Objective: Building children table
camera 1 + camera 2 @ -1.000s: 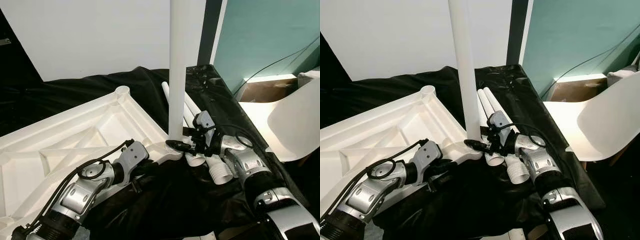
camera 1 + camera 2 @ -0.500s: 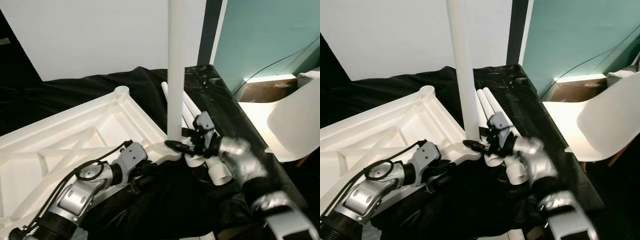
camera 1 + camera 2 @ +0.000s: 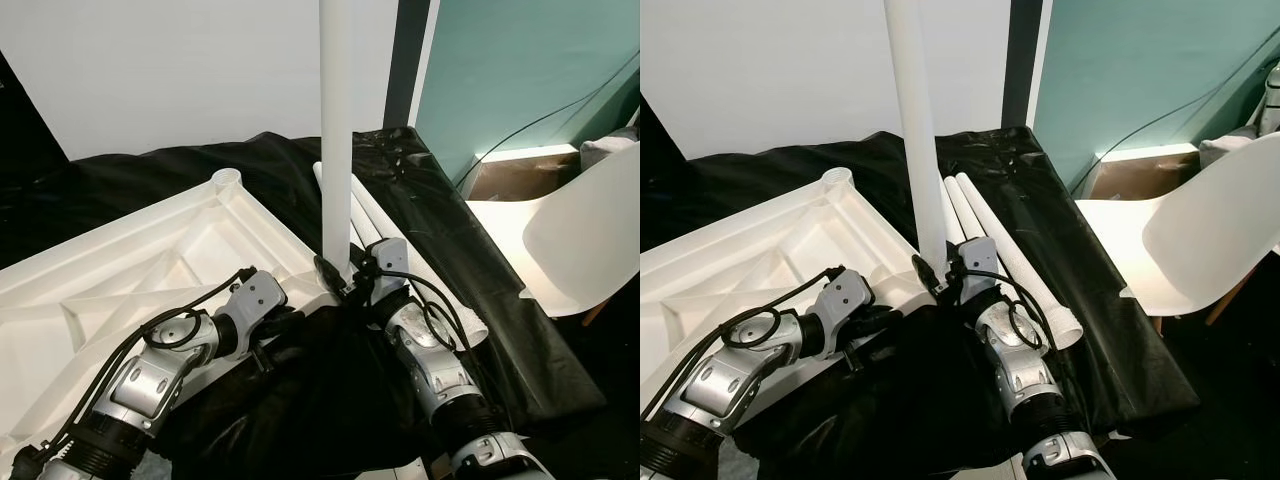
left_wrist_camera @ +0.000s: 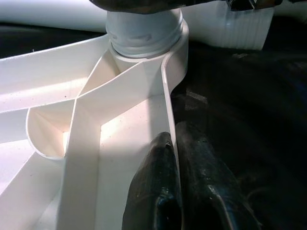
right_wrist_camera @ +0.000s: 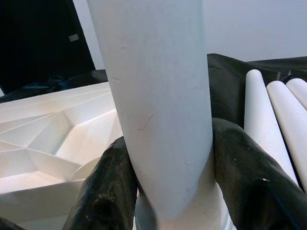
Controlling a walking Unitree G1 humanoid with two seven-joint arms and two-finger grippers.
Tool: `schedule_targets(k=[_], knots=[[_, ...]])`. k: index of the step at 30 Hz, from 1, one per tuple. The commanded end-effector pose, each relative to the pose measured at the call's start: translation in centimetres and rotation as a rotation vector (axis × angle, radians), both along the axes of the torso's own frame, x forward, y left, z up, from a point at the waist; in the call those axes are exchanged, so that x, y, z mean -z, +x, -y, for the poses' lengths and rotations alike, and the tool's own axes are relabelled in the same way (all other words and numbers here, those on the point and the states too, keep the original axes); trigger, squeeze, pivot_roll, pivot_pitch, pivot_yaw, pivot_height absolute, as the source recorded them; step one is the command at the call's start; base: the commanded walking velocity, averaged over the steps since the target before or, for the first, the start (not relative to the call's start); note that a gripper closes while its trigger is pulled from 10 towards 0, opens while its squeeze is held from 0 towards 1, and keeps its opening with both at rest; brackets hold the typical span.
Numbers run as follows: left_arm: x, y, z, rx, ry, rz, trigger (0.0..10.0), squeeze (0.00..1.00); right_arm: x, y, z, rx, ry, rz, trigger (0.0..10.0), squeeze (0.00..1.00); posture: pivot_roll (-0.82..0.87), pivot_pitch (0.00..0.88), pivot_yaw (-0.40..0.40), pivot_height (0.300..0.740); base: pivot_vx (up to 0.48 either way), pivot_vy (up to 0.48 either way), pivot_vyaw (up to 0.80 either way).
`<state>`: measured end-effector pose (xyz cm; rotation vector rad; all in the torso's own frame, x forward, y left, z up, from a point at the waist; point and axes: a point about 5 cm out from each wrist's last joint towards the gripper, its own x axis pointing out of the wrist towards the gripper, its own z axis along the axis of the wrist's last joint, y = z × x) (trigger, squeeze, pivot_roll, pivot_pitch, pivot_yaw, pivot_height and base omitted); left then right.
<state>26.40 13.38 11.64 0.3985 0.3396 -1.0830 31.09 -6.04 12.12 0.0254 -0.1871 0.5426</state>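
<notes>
Fingers of the right gripper [image 5: 165, 191] clamp the upright table leg [image 3: 335, 140] at its base, probably to twist it into the corner socket at 3 o'clock on the upturned tabletop [image 3: 130, 270] — left gripper [image 4: 175, 158] pinches that rim, steadying it.

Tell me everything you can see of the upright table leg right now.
The upright leg is a plain white round tube, smooth, plastic by its look, standing vertical and running out of frame at the top. Its foot sits in the round corner socket of the upside-down white tabletop. The right gripper clasps it just above the socket, one black finger on each side. Three more legs lie behind it on black sheeting.
</notes>
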Motion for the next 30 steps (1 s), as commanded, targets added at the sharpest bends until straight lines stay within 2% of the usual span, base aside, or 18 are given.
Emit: schedule_targets(k=[1,2,3,4,5,6,9,11,12,15,16,18,20,23,30], knots=[[2.7,-2.6,1.6,0.153,0.004,-0.167,10.0,0.0,-3.2,0.9,1.3,0.121,0.085,0.11,0.0,0.0,0.06,0.0,0.004,0.74,0.0,0.0,0.0],[2.7,-2.6,1.6,0.153,0.004,-0.167,10.0,0.0,-3.2,0.9,1.3,0.121,0.085,0.11,0.0,0.0,0.06,0.0,0.004,0.74,0.0,0.0,0.0],[2.8,-2.6,1.7,0.152,0.003,-0.169,10.0,0.0,-2.9,0.5,0.1,0.041,0.049,0.093,10.0,0.0,0.06,0.0,0.003,0.74,0.0,0.0,0.0],[2.8,-2.6,1.7,0.152,0.003,-0.169,10.0,0.0,-2.9,0.5,0.1,0.041,0.049,0.093,10.0,0.0,0.06,0.0,0.003,0.74,0.0,0.0,0.0],[2.9,-2.7,1.7,0.151,0.002,-0.171,10.0,0.0,-2.6,0.4,-0.4,-0.017,0.05,0.07,10.0,1.0,0.06,0.0,0.003,0.74,0.0,0.0,0.0],[2.9,-2.7,1.7,0.151,0.002,-0.171,10.0,0.0,-2.6,0.4,-0.4,-0.017,0.05,0.07,10.0,1.0,0.06,0.0,0.003,0.74,0.0,0.0,0.0],[3.0,-2.7,1.7,0.149,0.002,-0.174,10.0,0.0,-2.3,0.4,-1.1,-0.173,0.034,0.023,10.0,1.0,0.06,0.0,0.005,0.74,0.0,0.0,0.0],[3.0,-2.7,1.7,0.149,0.002,-0.174,10.0,0.0,-2.3,0.4,-1.1,-0.173,0.034,0.023,10.0,1.0,0.06,0.0,0.005,0.74,0.0,0.0,0.0],[3.0,-2.7,1.6,0.149,0.003,-0.175,10.0,0.0,-2.2,0.4,-0.9,-0.246,0.012,0.01,10.0,0.0,0.06,0.0,0.006,0.74,0.0,0.0,0.0],[3.0,-2.7,1.5,0.151,0.006,-0.177,10.0,0.0,-1.6,0.3,0.3,-0.477,-0.099,-0.036,10.0,0.0,0.06,0.0,0.009,0.74,0.0,0.0,0.0],[3.0,-2.7,1.5,0.151,0.006,-0.177,10.0,0.0,-1.6,0.3,0.3,-0.477,-0.099,-0.036,10.0,0.0,0.06,0.0,0.009,0.74,0.0,0.0,0.0],[3.0,-2.7,1.5,0.154,0.007,-0.177,10.0,0.0,-1.3,0.4,1.3,-0.562,-0.174,-0.056,10.0,0.0,0.06,0.0,0.009,0.74,0.0,0.0,0.0],[3.0,-2.7,1.5,0.155,0.008,-0.176,10.0,0.0,-1.3,0.4,1.7,-0.587,-0.202,-0.062,10.0,0.0,0.06,0.0,0.009,0.74,0.0,0.0,0.0],[3.0,-2.6,1.7,0.155,0.005,-0.175,10.0,0.0,-1.6,1.5,2.9,-0.6,-0.277,-0.063,10.0,0.0,0.06,0.0,0.005,0.74,0.0,0.0,0.0],[3.1,-2.9,1.7,0.151,0.0,-0.178,10.0,0.0,-1.7,2.3,3.5,-0.623,-0.364,-0.063,10.0,0.0,0.07,0.0,-0.003,0.74,0.0,0.0,0.0]])
